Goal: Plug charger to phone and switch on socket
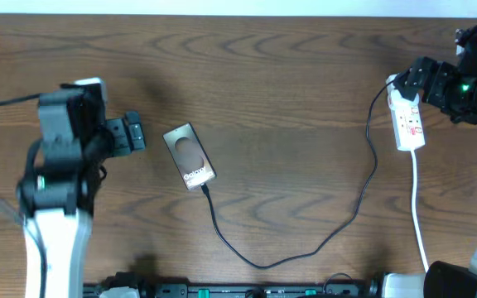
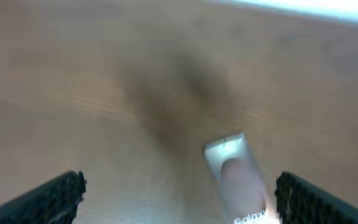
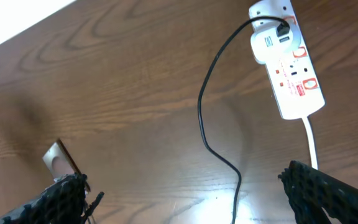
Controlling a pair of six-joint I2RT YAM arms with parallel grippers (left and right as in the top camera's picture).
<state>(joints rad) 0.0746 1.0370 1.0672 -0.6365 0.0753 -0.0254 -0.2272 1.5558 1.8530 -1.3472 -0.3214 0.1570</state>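
Note:
The phone (image 1: pixel 189 156) lies flat at the table's middle left, bronze face up with white lettering. The charger (image 1: pixel 259 263), a thin black cable, runs from the phone's near end in a loop to the socket (image 1: pixel 409 121), a white power strip at the right. Whether its tip sits in the phone I cannot tell. My left gripper (image 1: pixel 134 133) is open just left of the phone (image 2: pixel 236 177), which shows near its right finger (image 2: pixel 316 200). My right gripper (image 1: pixel 406 80) hangs open over the socket's far end. In the right wrist view the socket (image 3: pixel 289 70) and charger (image 3: pixel 209 127) lie ahead.
The socket's white cord (image 1: pixel 419 215) runs toward the near table edge at the right. A dark rail (image 1: pixel 222 290) with fittings lines the near edge. Bare wood table (image 1: pixel 288 74) spans the far side between the arms.

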